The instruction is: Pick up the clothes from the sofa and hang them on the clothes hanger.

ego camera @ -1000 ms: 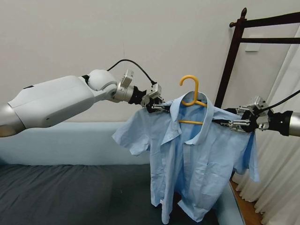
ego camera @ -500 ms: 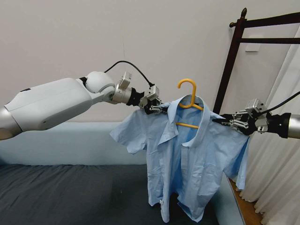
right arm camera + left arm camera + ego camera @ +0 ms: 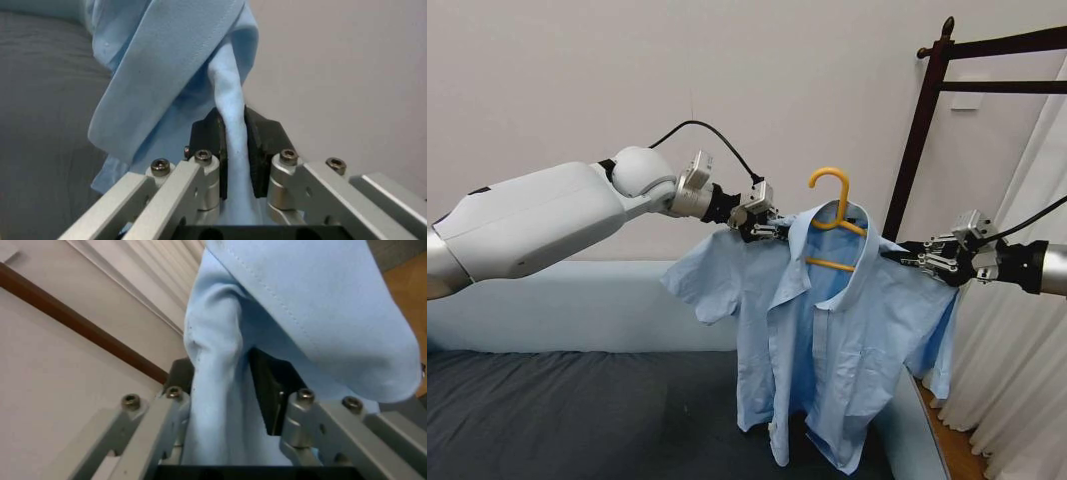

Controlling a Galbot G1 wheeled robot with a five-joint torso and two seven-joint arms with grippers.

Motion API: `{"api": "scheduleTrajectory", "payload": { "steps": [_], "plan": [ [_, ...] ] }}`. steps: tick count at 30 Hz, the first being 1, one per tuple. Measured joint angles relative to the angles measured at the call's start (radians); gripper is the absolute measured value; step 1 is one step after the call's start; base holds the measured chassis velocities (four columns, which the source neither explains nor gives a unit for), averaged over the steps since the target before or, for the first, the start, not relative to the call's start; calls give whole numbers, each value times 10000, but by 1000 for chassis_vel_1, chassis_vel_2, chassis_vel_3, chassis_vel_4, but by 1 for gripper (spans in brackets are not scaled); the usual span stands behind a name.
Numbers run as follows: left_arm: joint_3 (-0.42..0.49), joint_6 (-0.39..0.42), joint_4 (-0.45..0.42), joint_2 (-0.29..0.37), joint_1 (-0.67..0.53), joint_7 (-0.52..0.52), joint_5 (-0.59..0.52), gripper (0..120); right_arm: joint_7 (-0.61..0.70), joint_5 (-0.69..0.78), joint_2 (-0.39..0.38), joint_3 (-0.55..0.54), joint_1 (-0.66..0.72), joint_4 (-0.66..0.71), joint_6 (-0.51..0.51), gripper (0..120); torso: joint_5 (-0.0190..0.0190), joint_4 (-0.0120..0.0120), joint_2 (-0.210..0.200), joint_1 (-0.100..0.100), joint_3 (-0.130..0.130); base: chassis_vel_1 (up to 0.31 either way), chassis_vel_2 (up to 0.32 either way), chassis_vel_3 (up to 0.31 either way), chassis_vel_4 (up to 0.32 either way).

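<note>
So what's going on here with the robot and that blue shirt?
The robot holds the shirt spread in the air between both arms, above the sofa. The left pincer is opening on one shoulder and the right pincer is shut on the other. A yellow hanger sits inside the collar with its hook pointing up and free. It is not yet on the dark wooden rack standing on the right.
</note>
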Motion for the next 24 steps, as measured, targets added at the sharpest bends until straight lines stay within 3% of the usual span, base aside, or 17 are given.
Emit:
{"api": "scheduleTrajectory", "payload": {
  "steps": [9, 17, 24],
  "plan": [
    [53, -253, 265, 72, -191, 516, 364, 64, 125, -56, 249, -91, -23, -179, -63, 8, -1, 4, 0, 0, 0, 0, 0, 0, 0],
    [-832, -429, 368, 307, 496, -234, 420, 96, 761, 368, 489, -72, 27, -335, -499, 7, -1, 2, 0, 0, 1, 0, 0, 0, 0],
    [-1892, -341, -571, 917, 1736, -1753, 311, 100, 1810, 1259, 888, -15, 180, -201, -1110, 7, 1, 2, 0, 1, 0, 0, 0, 0, 0]
  ]
}}
